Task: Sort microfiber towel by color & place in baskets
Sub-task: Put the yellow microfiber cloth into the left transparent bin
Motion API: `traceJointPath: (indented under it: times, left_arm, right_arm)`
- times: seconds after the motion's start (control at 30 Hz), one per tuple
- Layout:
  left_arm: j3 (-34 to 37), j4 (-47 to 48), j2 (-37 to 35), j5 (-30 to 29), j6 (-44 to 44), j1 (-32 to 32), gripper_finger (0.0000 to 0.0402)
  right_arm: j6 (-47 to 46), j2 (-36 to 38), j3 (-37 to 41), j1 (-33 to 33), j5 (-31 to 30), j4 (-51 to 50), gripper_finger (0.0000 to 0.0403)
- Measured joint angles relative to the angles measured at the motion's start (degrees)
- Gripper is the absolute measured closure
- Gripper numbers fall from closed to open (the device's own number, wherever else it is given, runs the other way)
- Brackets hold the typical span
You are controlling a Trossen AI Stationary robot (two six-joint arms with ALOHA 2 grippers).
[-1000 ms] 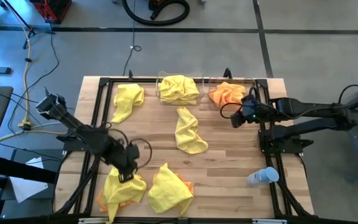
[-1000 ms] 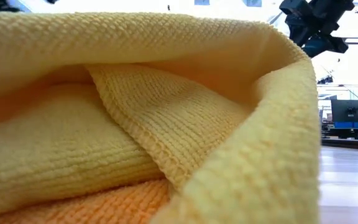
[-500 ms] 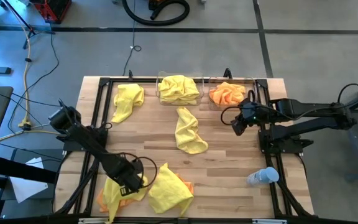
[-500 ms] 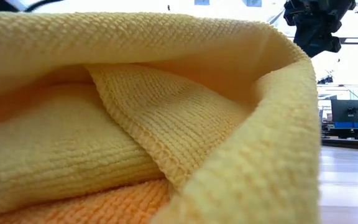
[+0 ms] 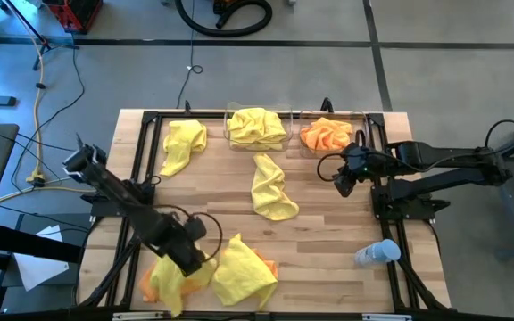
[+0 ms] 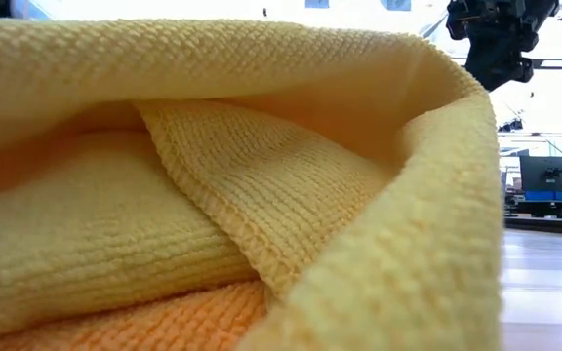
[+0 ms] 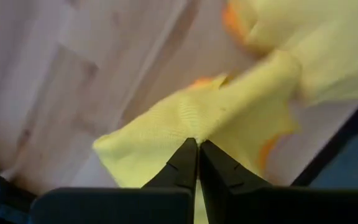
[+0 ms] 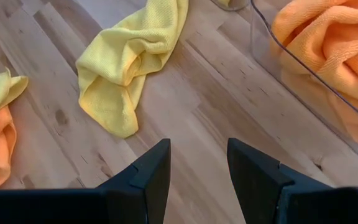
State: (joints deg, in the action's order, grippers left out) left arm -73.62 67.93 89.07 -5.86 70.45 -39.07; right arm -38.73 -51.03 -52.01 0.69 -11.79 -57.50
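2 baskets (image 5: 259, 116) — yellow towels, orange | left gripper (image 7: 197, 149) pinches yellow towel (image 7: 185, 121) | right gripper (image 8: 197, 158) open

Light wooden table (image 5: 319, 223) inside a black frame, strewn with cloths.
Along the far edge: two clear baskets side by side, one (image 5: 257, 134) with a yellow towel, the other (image 5: 333, 134) with an orange one, plus a loose yellow towel (image 5: 182, 144) further left. Mid-table, another yellow towel (image 5: 271, 189). At the near edge, crumpled yellow-and-orange heaps (image 5: 239, 272). Near the right corner, a small clear bottle (image 5: 377, 253) on its side.
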Motion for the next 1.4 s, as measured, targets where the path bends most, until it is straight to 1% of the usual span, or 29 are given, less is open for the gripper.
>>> traceJointPath:
  times: [0.13, 0.2, 0.33, 0.43, 0.6, 0.67, 0.77, 0.83, 0.93, 1.03, 1.13, 1.23, 1.3, 1.4]
  left_arm:
    - [-6.7, 4.1, -3.2, -12.1, 0.4, 0.1, 0.0401]
    - [-9.8, 5.6, -4.3, -18.2, -0.9, 0.6, 0.0401]
    - [-14.7, 5.8, -5.5, -27.3, -8.8, 3.9, 0.0401]
    - [-17.9, 5.7, -6.0, -31.3, -16.6, 9.1, 0.0401]
    - [-24.4, 3.4, -6.2, -31.8, -34.9, 22.4, 0.0401]
    - [-26.7, -0.4, -6.2, -30.0, -43.8, 28.9, 0.0401]
    - [-29.3, -8.5, -6.2, -23.7, -58.0, 38.9, 0.0401]
    - [-29.6, -16.0, -6.2, -17.4, -65.7, 45.2, 0.0401]
    - [-29.6, -25.1, -5.2, -6.2, -73.2, 54.1, 0.0401]
    - [-29.6, -29.8, -2.5, 3.6, -76.7, 60.9, 0.0401]
    - [-29.6, -31.5, 1.2, 10.7, -79.3, 65.4, 0.0401]
    - [-29.6, -33.2, 5.0, 12.3, -82.1, 68.1, 0.0401]
    - [-29.6, -35.9, 7.5, 13.3, -83.0, 69.4, 0.0401]
    - [-29.6, -41.2, 11.5, 19.4, -83.2, 70.9, 0.0401]
  right_arm:
    - [1.3, 0.0, 0.0, 0.0, 0.0, 0.1, 0.0249]
    - [1.6, 0.0, 0.0, 0.0, 0.0, 0.4, 0.0249]
    - [1.7, 0.0, 0.0, 0.0, -1.4, 2.0, 0.0249]
    - [1.7, 0.0, 0.0, 0.0, -2.2, 3.2, 0.0249]
    - [1.4, 0.0, 0.0, 0.0, -4.4, 5.3, 0.0249]
    - [1.3, 0.0, 0.0, 0.0, -5.0, 5.9, 0.0249]
    - [0.7, 0.0, 0.0, 0.0, -6.2, 6.9, 0.0249]
    - [-0.7, 0.0, 0.0, 0.0, -7.6, 7.1, 0.0249]
    - [-2.7, 0.0, 0.0, 0.0, -9.7, 8.0, 0.0249]
    - [-5.1, 0.0, 0.0, 0.0, -12.3, 9.0, 0.0249]
    - [-7.8, 0.0, 0.0, 0.0, -15.1, 9.1, 0.0249]
    - [-10.1, 0.0, 0.0, 0.0, -17.4, 9.2, 0.0249]
    - [-11.7, 0.0, 0.0, 0.0, -18.5, 9.2, 0.0249]
    - [-14.3, 0.0, 0.0, 0.0, -19.9, 9.2, 0.0249]
